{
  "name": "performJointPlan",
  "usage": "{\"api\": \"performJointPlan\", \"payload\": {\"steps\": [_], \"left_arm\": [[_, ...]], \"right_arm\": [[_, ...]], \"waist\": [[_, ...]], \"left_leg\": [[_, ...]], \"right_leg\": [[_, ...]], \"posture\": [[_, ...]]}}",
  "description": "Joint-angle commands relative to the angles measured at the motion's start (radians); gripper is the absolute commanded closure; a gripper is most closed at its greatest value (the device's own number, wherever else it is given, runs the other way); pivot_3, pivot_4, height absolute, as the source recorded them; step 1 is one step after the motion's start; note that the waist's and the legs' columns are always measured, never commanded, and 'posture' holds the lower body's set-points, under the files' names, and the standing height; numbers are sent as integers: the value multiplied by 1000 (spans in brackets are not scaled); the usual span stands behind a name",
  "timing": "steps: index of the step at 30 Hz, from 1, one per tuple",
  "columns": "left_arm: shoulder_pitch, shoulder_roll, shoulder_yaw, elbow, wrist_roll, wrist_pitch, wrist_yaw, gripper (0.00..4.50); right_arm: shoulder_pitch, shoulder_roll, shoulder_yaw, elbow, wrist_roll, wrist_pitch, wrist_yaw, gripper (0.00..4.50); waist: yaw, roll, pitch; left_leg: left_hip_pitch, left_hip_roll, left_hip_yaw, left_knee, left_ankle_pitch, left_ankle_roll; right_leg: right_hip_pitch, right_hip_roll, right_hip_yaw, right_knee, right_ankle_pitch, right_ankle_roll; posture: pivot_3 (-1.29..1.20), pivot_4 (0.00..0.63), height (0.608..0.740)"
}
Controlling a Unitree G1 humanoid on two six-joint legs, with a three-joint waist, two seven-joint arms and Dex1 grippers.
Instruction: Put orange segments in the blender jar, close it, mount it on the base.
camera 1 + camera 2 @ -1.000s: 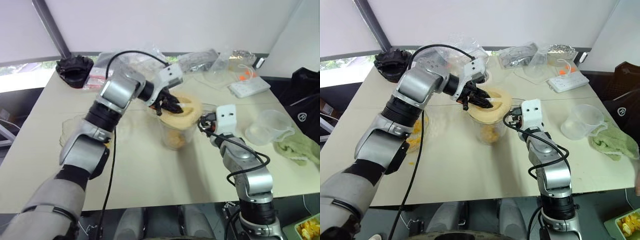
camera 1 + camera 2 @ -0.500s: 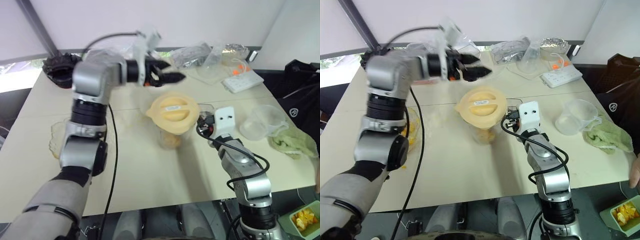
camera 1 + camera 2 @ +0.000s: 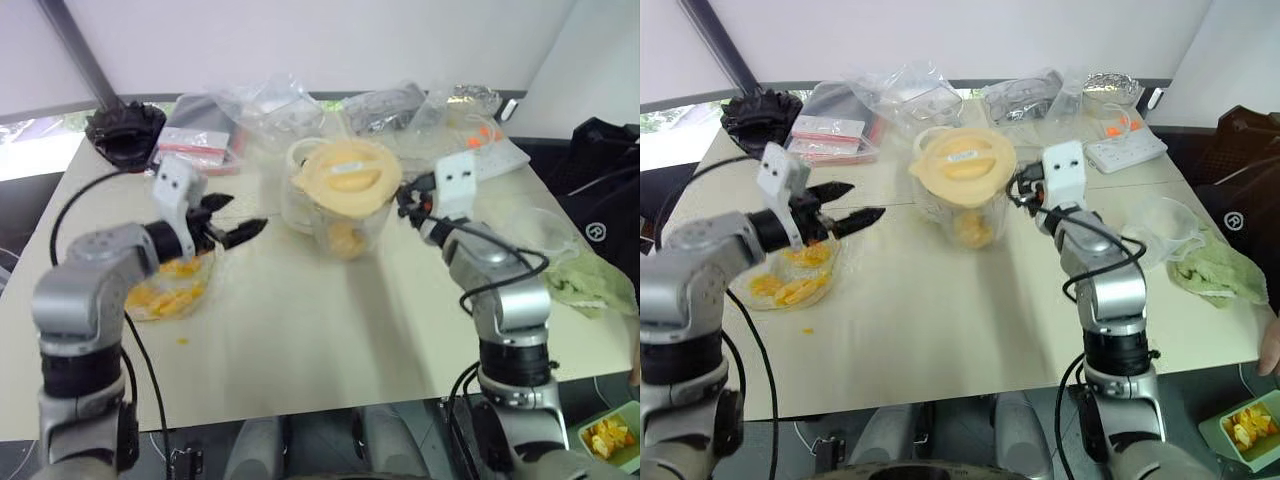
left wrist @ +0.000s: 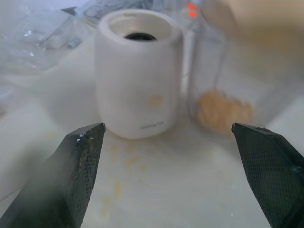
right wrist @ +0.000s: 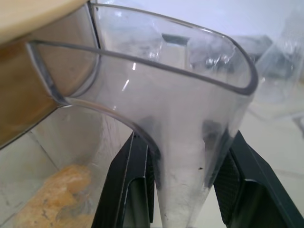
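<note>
Right wrist view, right tool (image 5: 183, 190) pinching blender jar (image 3: 965, 205) handle, left tool (image 3: 845, 205) spread wide, near base (image 4: 137, 71).

Clear glossy plastic blender jar (image 5: 190, 95); smooth matt cream base (image 4: 135, 76).

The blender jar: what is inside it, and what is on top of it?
Inside the blender jar, orange segments lie near the bottom. A cream lid sits on top and covers the opening. The blade under the fruit cannot be seen.
</note>
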Motion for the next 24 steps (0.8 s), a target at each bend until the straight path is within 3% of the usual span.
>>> {"api": "performJointPlan", "payload": {"steps": [1, 8, 13, 24], "left_arm": [[95, -28, -12, -110, -8, -54, 61, 43], [162, -63, -91, -147, 14, -129, 159, 43], [173, -62, -95, -155, 0, -154, 182, 43], [240, -60, -124, -184, 5, -213, 224, 43]], "right_arm": [[-143, -66, -87, 8, 26, 27, 9, 3398], [-317, -196, -142, 110, 58, 121, 62, 3398], [-533, -232, -164, 283, 86, 115, 79, 3398], [-860, -74, -144, 711, 81, -70, 35, 3398]], "waist": [[2, 0, 1], [16, 0, 1], [3, 2, 4], [-14, 2, 4]], "left_leg": [[0, -1, 1, 0, 0, 0], [0, 0, 1, 0, 0, 0], [0, 0, 3, 0, 0, 0], [0, 1, 4, -3, 0, 0]], "right_leg": [[0, -1, 0, 0, 0, 0], [0, 1, -1, 0, 0, -1], [-1, 3, 0, 0, 0, -1], [-3, 5, 0, 1, 1, -1]], "posture": [[0, 150, 740], [0, 150, 740], [0, 150, 740], [0, 150, 740]]}}
